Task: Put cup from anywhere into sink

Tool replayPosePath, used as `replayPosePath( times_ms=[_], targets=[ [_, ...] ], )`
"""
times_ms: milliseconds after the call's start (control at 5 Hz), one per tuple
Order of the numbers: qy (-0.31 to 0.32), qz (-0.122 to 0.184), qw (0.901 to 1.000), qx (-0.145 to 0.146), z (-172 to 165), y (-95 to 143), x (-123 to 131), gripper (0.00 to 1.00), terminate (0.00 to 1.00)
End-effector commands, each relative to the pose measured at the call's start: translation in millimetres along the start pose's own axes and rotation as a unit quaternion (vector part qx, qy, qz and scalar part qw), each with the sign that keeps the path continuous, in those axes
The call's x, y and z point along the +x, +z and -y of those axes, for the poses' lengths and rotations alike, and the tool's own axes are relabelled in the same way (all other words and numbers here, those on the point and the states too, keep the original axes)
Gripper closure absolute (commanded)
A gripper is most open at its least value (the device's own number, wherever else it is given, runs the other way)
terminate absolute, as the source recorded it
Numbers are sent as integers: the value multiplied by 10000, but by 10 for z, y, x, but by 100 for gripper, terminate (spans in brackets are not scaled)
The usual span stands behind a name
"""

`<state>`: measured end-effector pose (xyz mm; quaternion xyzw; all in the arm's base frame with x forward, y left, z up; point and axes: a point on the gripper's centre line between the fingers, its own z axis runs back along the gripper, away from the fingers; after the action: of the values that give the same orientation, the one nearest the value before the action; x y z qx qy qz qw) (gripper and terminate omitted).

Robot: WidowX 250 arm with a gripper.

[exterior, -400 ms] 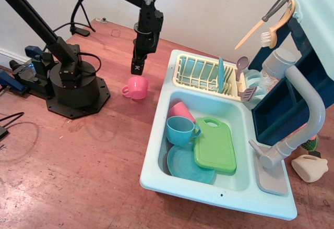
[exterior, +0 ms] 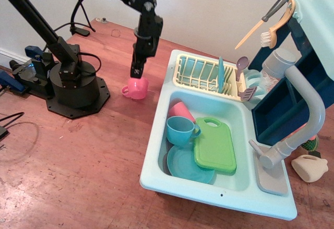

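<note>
**Claw drops onto the pink cup**

Lower now than a moment ago, the claw [exterior: 136, 73] has come down until its tip meets the upturned base of the cup [exterior: 136, 88]. That cup stands upside down on the counter [exterior: 78, 151], just left of the sink [exterior: 156, 151]. From here I cannot tell whether the fingers are spread or pinching. To do this well, I'd say one finger should go on each side of the cup before closing, then lift clear of the sink wall.
</note>
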<state>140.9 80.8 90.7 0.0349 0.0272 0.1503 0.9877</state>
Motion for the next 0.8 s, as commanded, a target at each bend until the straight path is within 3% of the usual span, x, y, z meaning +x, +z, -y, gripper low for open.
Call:
replayPosePath(
  times_ms=[0, 600],
  targets=[
    [-88, 43, 9999, -109, 102, -200, 99, 0, 0],
    [-201, 5, 9996, -209, 223, -403, 171, 0, 0]
  ],
)
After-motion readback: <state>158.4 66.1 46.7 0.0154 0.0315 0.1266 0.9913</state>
